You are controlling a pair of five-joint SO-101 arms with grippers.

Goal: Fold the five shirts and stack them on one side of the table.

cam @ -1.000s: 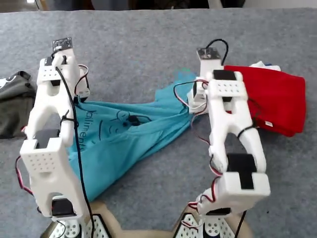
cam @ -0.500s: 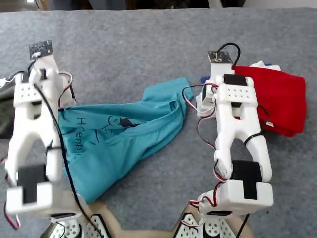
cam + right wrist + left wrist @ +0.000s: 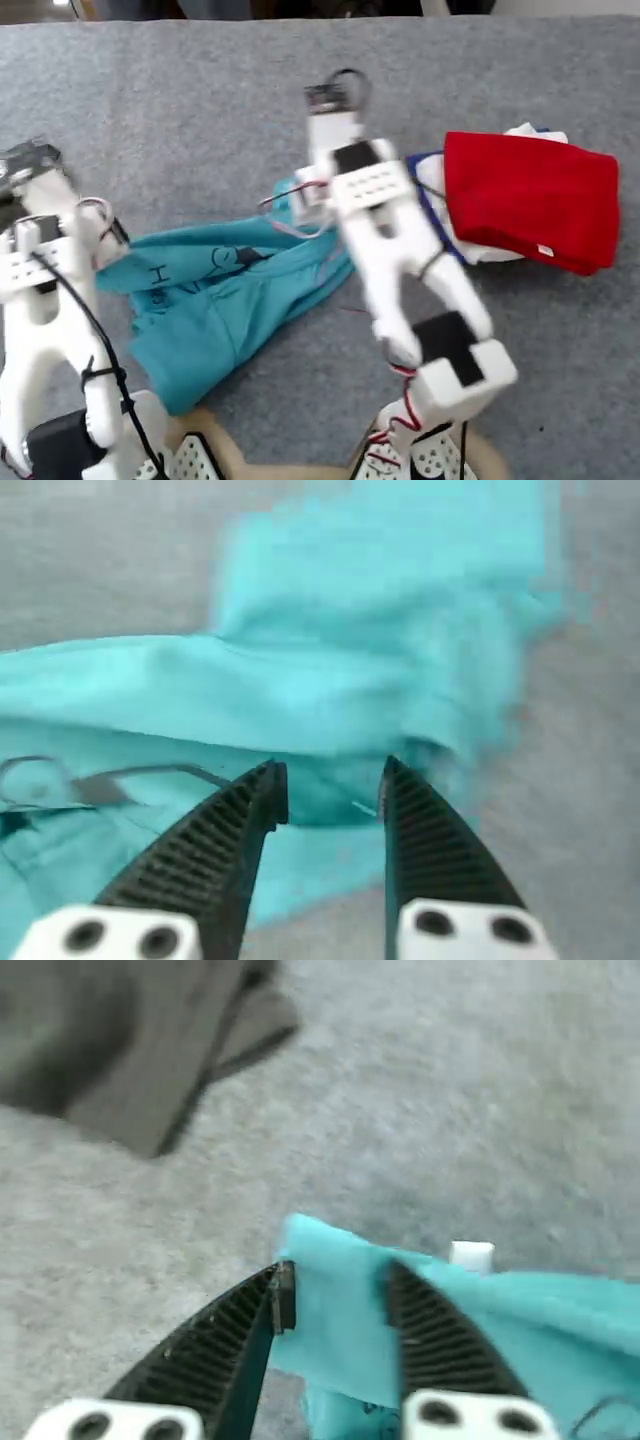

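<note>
Teal cloth first: one teal shirt [image 3: 220, 300] lies crumpled on the grey table [image 3: 200, 90], left of centre. At the right sits one stack, with a folded red shirt [image 3: 530, 200] on top and white, blue-edged cloth [image 3: 478, 250] showing beneath it. One dark grey shirt [image 3: 100, 1040] lies apart from the teal corner. The left gripper [image 3: 335, 1290] has its fingers moderately apart, astride the teal shirt's left corner. The right gripper [image 3: 330, 780] is likewise parted over the bunched right end, with nothing clamped.

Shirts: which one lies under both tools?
The teal shirt, crumpled mid-table: the left tool and right tool hang over it. The red shirt lies folded aside; the grey shirt lies apart.
</note>
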